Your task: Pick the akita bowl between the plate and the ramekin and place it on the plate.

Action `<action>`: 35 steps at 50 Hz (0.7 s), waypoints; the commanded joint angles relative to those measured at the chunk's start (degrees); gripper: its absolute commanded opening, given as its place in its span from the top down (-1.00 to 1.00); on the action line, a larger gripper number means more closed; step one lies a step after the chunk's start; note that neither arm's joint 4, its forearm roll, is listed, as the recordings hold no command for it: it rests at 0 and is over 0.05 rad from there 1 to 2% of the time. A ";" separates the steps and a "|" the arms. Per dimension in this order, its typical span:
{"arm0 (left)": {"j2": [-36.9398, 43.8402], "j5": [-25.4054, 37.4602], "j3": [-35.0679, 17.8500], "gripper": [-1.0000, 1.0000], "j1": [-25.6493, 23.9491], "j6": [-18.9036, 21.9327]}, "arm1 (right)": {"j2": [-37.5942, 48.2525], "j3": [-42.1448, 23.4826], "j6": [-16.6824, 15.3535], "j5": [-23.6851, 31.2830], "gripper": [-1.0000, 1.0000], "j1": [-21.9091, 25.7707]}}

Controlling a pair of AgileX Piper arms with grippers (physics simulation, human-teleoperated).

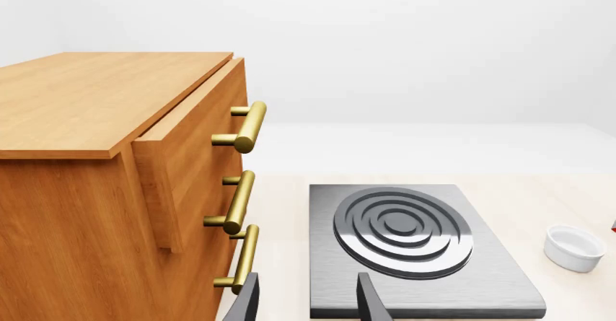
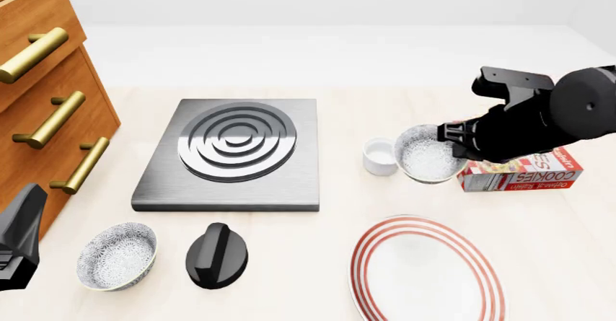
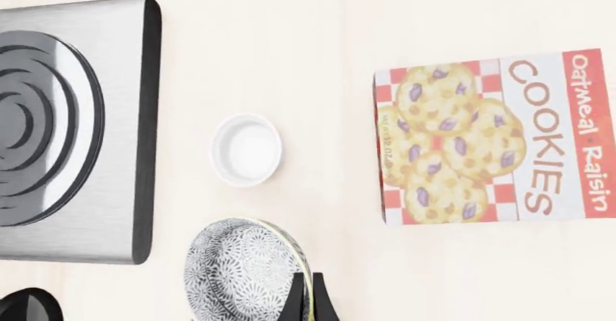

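My right gripper [image 3: 306,293] is shut on the rim of the akita bowl [image 3: 242,270], a speckled grey-white bowl held tilted above the table. In the front view this bowl [image 2: 428,154] hangs beside the ramekin [image 2: 380,156], a small plain white cup, and beyond the red-ringed plate [image 2: 423,278] at the near right. The ramekin [image 3: 247,149] stands on the table apart from the bowl. My left gripper [image 1: 306,303] is open and holds nothing, near the cabinet and facing the burner plate.
A second speckled bowl [image 2: 117,255] and a black knob [image 2: 216,254] lie at the near left. The grey burner plate [image 2: 231,151] is in the middle. A cookie box [image 2: 520,175] lies under my right arm. A wooden drawer cabinet [image 2: 39,112] stands at the left.
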 commanded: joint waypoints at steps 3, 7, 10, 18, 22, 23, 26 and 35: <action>0.00 0.00 0.00 -1.00 0.00 0.00 | -12.39 -0.22 -3.60 8.38 1.00 -1.48; 0.00 0.00 0.00 -1.00 0.00 0.00 | -15.93 0.56 -4.94 10.83 1.00 -1.37; 0.00 0.00 0.00 -1.00 0.00 0.00 | -16.12 0.88 -3.73 12.49 1.00 2.67; 0.00 0.00 0.00 -1.00 0.00 0.00 | -23.15 3.43 -8.92 16.97 1.00 0.41; 0.00 0.00 0.00 -1.00 0.00 0.00 | -24.46 4.57 -8.65 17.92 1.00 1.68; 0.00 0.00 0.00 -1.00 0.00 0.00 | -25.83 5.24 -9.19 18.68 1.00 1.62; 0.00 0.00 0.00 -1.00 0.00 0.00 | -28.05 6.63 -10.40 20.12 1.00 1.86; 0.00 0.00 0.00 -1.00 0.00 0.00 | -30.07 11.58 -15.36 20.02 1.00 0.28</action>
